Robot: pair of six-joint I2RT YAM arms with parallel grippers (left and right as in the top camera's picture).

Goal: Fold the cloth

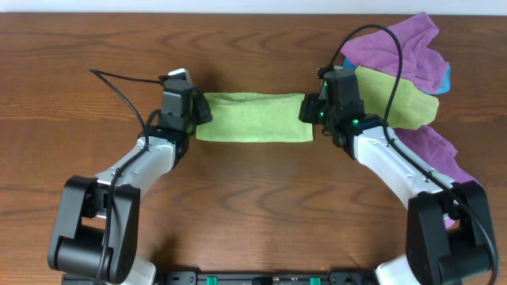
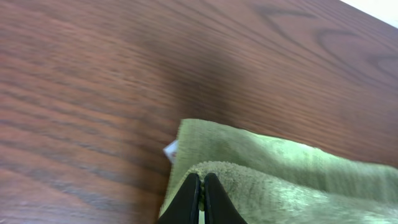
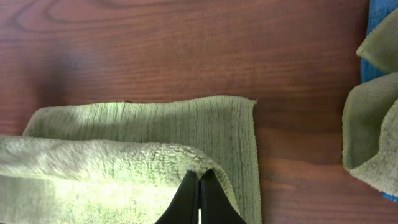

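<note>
The bright lime-green cloth (image 1: 252,117) lies as a folded strip between my two grippers on the table. My left gripper (image 1: 201,111) is shut on the cloth's left end; in the left wrist view its fingers (image 2: 201,182) pinch the upper layer of the cloth (image 2: 280,180), and a small white tag (image 2: 170,149) shows at the corner. My right gripper (image 1: 307,109) is shut on the cloth's right end; in the right wrist view its fingers (image 3: 199,177) pinch the raised upper layer over the flat lower layer of the cloth (image 3: 155,124).
A pile of cloths sits at the back right: purple (image 1: 396,47), a duller yellow-green one (image 1: 400,99), more purple (image 1: 440,150), a bit of blue (image 1: 446,79). The dull green cloth (image 3: 373,124) lies just right of the right gripper. The table is dark wood (image 1: 253,214).
</note>
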